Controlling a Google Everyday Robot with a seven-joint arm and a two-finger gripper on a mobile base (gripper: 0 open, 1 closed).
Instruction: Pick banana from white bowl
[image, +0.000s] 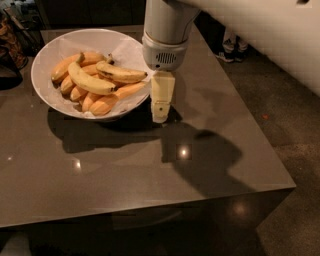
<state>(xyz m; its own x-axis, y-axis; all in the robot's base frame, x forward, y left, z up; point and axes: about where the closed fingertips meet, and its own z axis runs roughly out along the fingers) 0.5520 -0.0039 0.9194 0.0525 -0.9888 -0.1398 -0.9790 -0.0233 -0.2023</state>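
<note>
The white bowl (50, 55) stands at the table's back left and holds several bananas. The banana (121, 74), yellow with dark blotches and dark ends, lies on top of the pile at the right, its tip pointing at the arm. A smoother yellow banana (89, 81) lies beside it, with stubby orange bananas (107, 102) underneath. My gripper (160, 116) hangs straight down from the white wrist (165, 55), just outside the bowl's right rim, low over the table. It holds nothing that I can see and is right of the banana's tip.
The dark grey table (125, 170) runs to its front edge and right edge close by. The arm's shadow falls across the table's right half. Dark clutter (10, 45) sits at the far left beyond the bowl. A person's shoes (232, 52) show on the floor at the back right.
</note>
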